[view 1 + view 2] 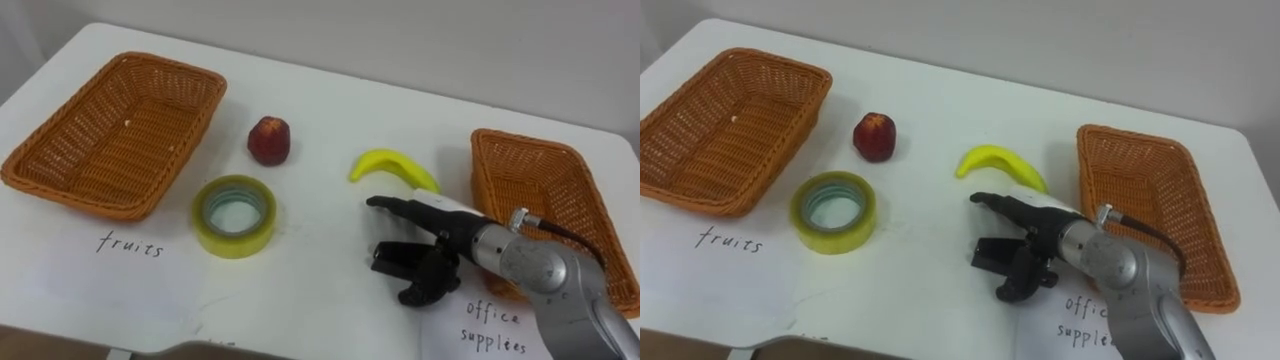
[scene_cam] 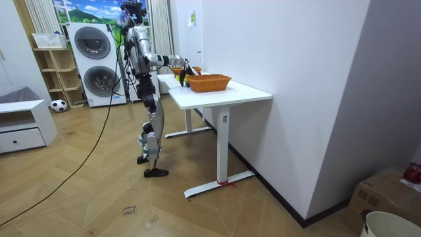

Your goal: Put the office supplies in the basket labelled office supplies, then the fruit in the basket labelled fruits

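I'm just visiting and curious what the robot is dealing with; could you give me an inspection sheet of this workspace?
Surface: white table.
Job's things: red fruit, banana and tape roll lie on the table between the left basket and right basket, both empty.
Clutter: handwritten labels by the baskets.
Hands: right hand open beside the banana, holding nothing.
Cables: nothing seen on the table.
Surroundings: washing machines, ball on wooden floor.

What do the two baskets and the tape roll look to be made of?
Left basket and right basket: woven wicker or rattan, matt orange-brown, strands visibly interlaced. Tape roll: likely plastic film, glossy translucent yellow, pale inner core.
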